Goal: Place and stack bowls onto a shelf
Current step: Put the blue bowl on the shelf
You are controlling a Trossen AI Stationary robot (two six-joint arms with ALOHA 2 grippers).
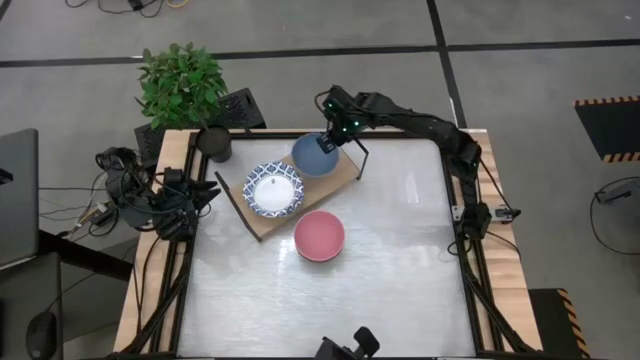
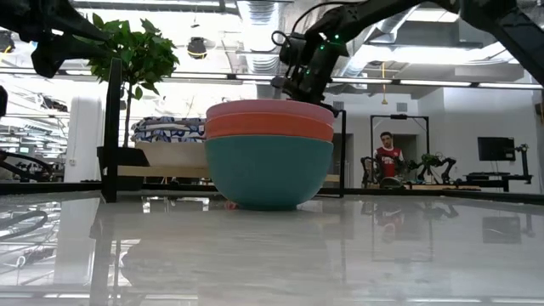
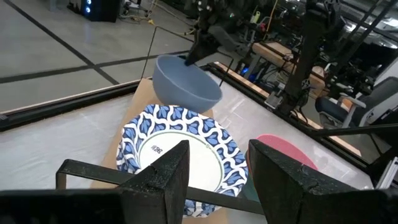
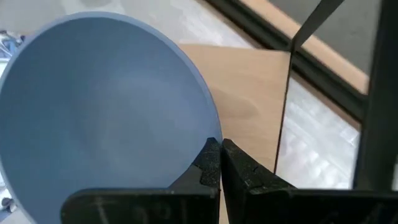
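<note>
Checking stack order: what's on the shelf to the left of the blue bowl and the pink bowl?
In the high view, the blue-patterned bowl sits on the shelf to the left of the blue bowl and pink bowl.

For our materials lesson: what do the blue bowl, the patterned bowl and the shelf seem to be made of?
Blue bowl: probably matte plastic, going by its even colour and thin rim. Patterned bowl: likely paper, with a printed blue rim. Shelf: light wood board with visible grain, on thin black wire legs.
</note>
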